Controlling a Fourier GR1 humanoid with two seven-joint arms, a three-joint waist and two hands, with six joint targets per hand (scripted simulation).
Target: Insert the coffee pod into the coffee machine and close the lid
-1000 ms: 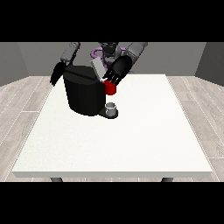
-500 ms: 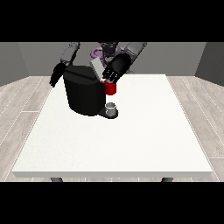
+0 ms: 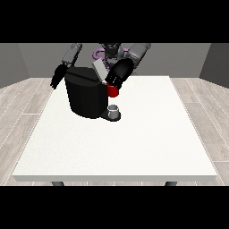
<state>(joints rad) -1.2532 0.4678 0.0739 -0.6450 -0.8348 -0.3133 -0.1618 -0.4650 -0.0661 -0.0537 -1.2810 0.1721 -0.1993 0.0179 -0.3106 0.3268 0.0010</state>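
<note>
Little has moved since the earlier frames. At the view's left, one hand (image 3: 57, 77) hangs with straight fingers beside the black coffee machine (image 3: 87, 94). Right of it, the other hand (image 3: 117, 76) reaches to the red thing at the machine (image 3: 112, 91); its fingers cannot be told. A grey thing (image 3: 114, 110) sits at the machine's near foot on the white table (image 3: 134, 143).

We see a small humanoid robot (image 3: 112, 51) with grey, rounded arm segments, two black hands, and a purple ring-shaped part on its chest.

A white tabletop (image 3: 134, 143) fills the middle, borne on dark legs (image 3: 57, 183) at its 7 and 5 o'clock corners. Pale wood-plank floor (image 3: 18, 112) surrounds it; grey walls (image 3: 214, 60) stand at 12 o'clock.
</note>
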